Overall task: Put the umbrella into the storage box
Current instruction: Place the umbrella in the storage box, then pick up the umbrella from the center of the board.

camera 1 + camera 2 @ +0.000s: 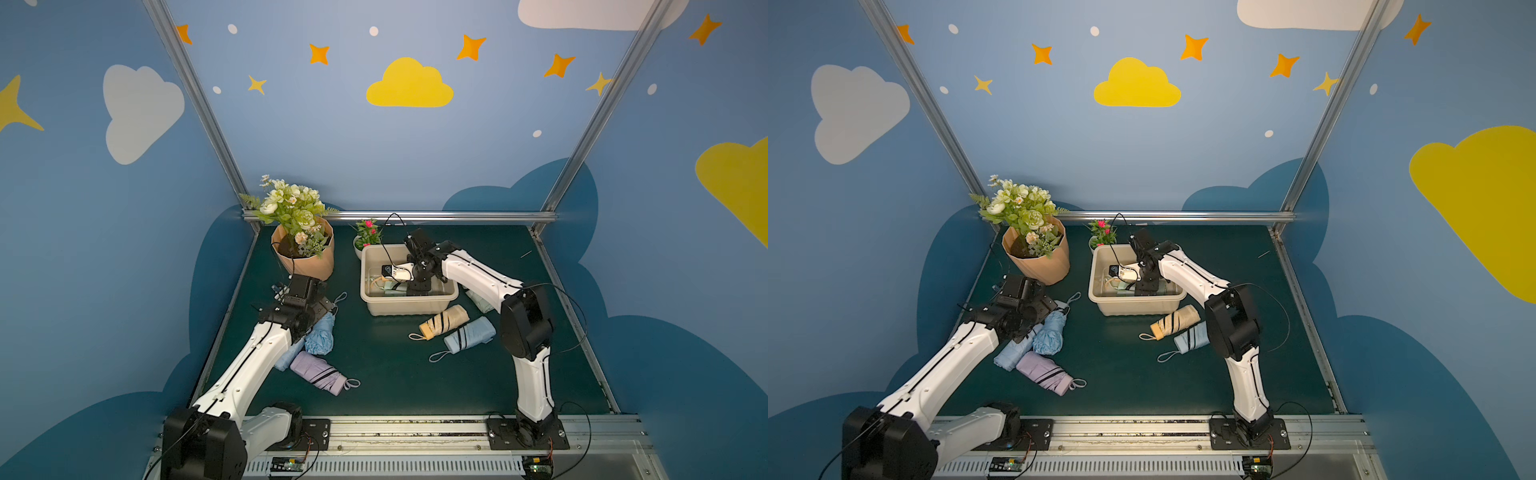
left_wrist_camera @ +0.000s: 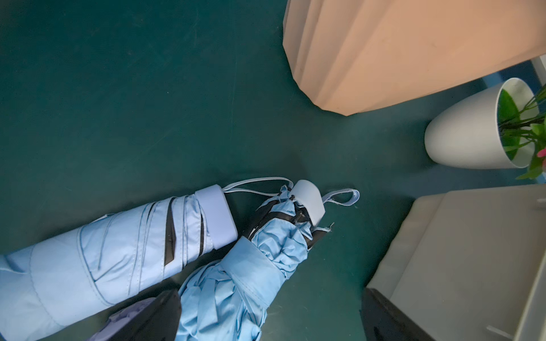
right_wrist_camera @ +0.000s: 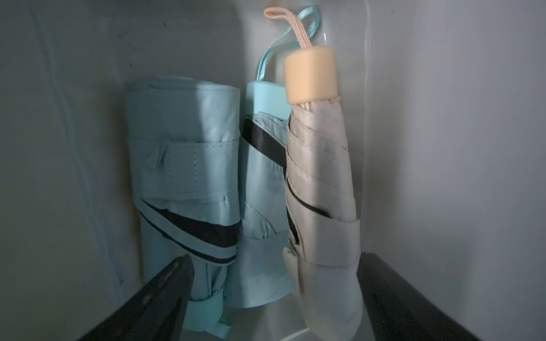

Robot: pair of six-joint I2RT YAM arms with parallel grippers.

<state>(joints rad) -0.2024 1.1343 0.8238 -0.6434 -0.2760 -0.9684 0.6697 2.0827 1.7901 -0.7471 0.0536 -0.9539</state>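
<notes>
The beige storage box stands mid-table. My right gripper reaches down inside it, open, its dark fingers spread wide. Between them on the box floor lie a cream umbrella with a peach handle and two mint umbrellas. My left gripper hangs open low over a crumpled sky-blue umbrella, which lies between its fingers next to a pale blue umbrella.
A lilac umbrella lies near the left arm. Tan and pale blue umbrellas lie in front of the box, a mint one behind the right arm. A ribbed tan flower pot and a small white pot stand at the back.
</notes>
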